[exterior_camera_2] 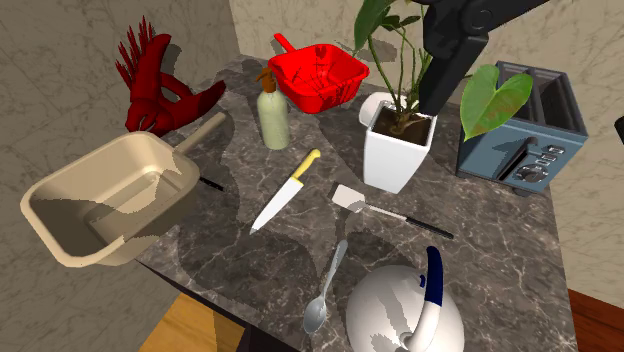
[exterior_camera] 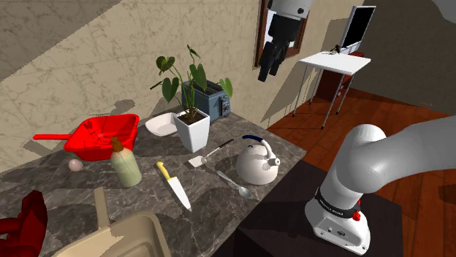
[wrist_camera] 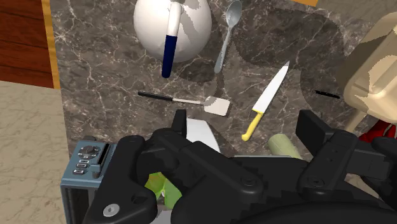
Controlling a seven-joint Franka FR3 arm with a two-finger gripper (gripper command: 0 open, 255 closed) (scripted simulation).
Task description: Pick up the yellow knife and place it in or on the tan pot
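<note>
Knife lies flat, handle near bottle, blade tip near pot (pincer gaping).

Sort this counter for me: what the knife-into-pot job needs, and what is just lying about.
Job:
- yellow-handled knife
- tan pot
- claw, open, up above the counter

Lying about:
- white kettle
- spoon
- spatula
- potted plant
- toaster
- red pan
- bottle
- white dish
</note>
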